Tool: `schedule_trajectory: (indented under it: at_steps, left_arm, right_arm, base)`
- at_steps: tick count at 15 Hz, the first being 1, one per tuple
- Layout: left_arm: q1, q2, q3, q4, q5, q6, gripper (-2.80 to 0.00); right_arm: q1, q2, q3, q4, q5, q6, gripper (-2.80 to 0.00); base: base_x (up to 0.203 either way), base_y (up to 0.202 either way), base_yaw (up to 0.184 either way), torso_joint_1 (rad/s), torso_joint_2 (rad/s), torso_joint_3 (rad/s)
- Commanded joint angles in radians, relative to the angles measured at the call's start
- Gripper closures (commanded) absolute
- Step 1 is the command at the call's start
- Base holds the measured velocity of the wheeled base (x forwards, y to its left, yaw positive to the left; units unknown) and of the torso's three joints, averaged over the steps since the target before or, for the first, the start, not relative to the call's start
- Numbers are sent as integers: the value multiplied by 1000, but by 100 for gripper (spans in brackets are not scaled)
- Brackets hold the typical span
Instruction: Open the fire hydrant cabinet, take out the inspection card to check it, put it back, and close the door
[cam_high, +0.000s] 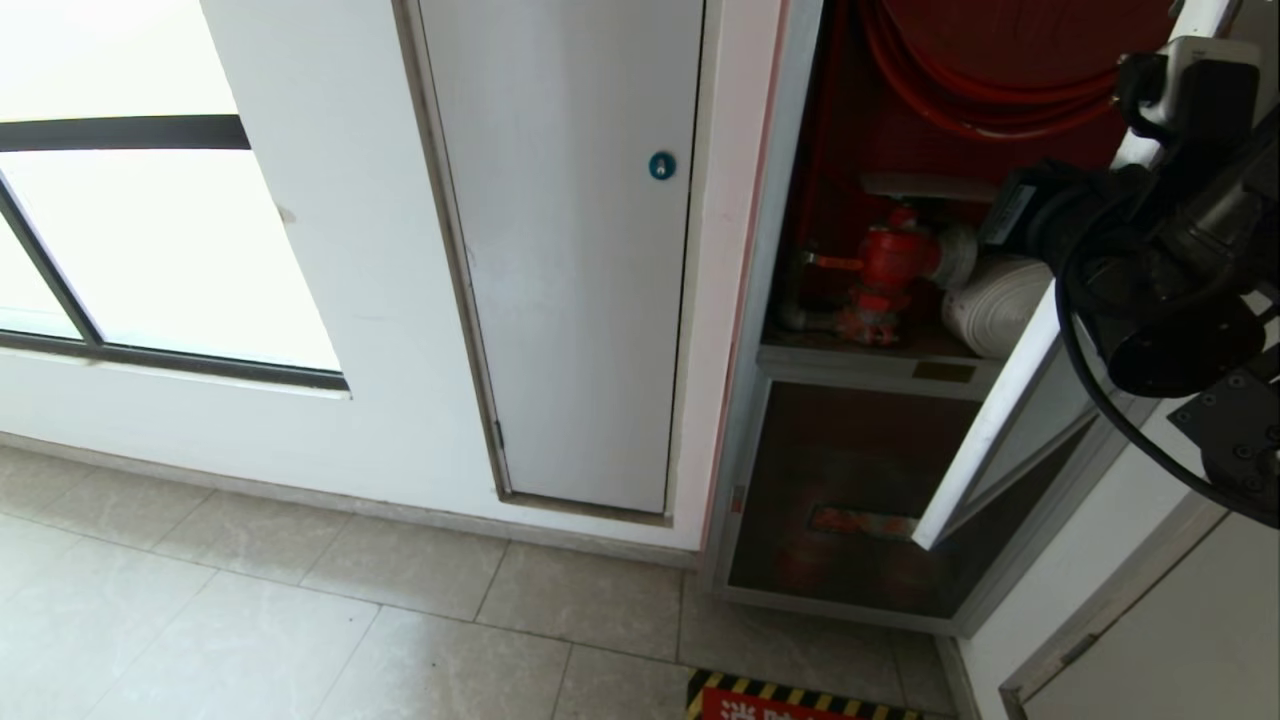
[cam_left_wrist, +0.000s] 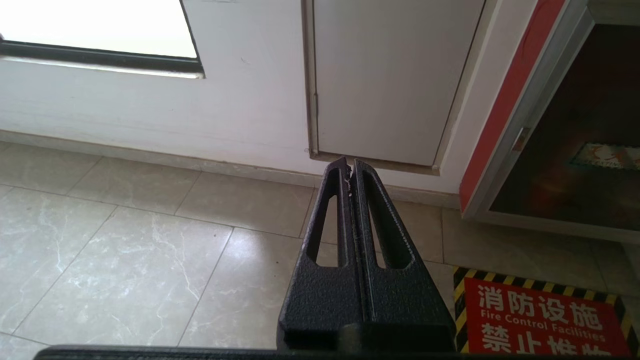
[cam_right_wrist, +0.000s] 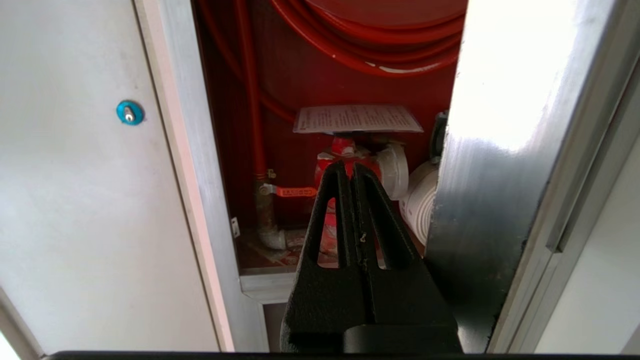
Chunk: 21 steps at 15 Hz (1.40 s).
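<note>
The fire hydrant cabinet (cam_high: 790, 200) stands open, showing its red inside, a red valve (cam_right_wrist: 345, 150), a white rolled hose (cam_right_wrist: 417, 205) and a red coiled hose (cam_right_wrist: 375, 45). The inspection card (cam_right_wrist: 356, 119) lies flat on top of the valve, also visible in the head view as the card (cam_high: 915, 185). The door (cam_high: 1000, 420) is swung outward; its silver frame edge (cam_right_wrist: 480, 150) is close beside my right gripper (cam_right_wrist: 348, 167). That gripper is shut and empty, in front of the opening, pointing at the valve just below the card. My left gripper (cam_left_wrist: 348, 162) is shut, parked low over the floor.
A white panel with a round blue lock (cam_high: 660, 165) is left of the cabinet. Below the open compartment is a dark glass panel with a red label (cam_high: 860, 500). A red fire-control floor sign (cam_left_wrist: 535, 315) lies before the cabinet. A window (cam_high: 150, 250) is far left.
</note>
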Motion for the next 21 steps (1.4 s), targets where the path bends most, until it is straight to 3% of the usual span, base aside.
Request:
schedule_trajectory:
  at_steps: [1,21]
  left_arm:
    - [0,1,0,0,1,-1,0]
    - [0,1,0,0,0,-1,0]
  right_arm:
    - [0,-53,36,-6,-4,-2,0]
    - [0,-241,206,3,-15,-16,0]
  base:
    - [0,0,0,0,0,0]
    - [0,0,0,0,0,0]
